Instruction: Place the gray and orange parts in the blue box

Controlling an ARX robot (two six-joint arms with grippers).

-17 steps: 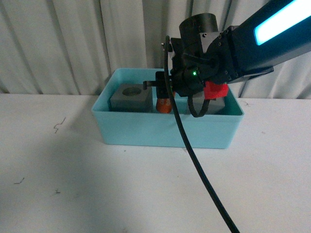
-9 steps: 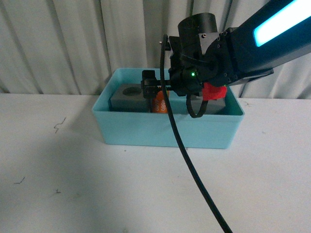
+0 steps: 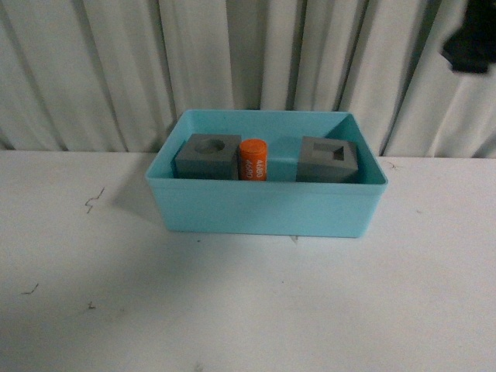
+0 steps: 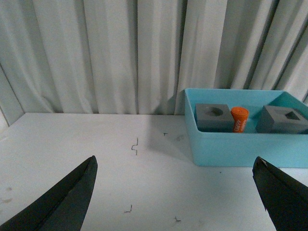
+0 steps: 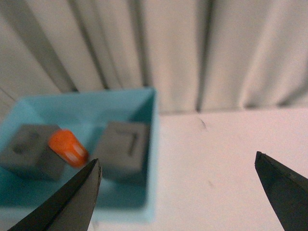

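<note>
Even, soft light, no glare. Front view sharp; light turquoise-blue plastic tub [image 3: 263, 205] casts a soft shadow toward lower left. Right wrist view motion-blurred throughout; dark fingertips [image 5: 72, 202] featureless at the lower corners.

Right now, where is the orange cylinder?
In the front view, the orange cylinder stands upright inside the blue box, right beside the round-recess gray cube on its left, with the other gray cube further right.

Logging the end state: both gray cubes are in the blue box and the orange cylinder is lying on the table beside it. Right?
Not quite. The orange cylinder is inside the blue box, standing between the two gray cubes, not on the table. The front view shows it plainly. The cubes are in the box, as you said.
</note>
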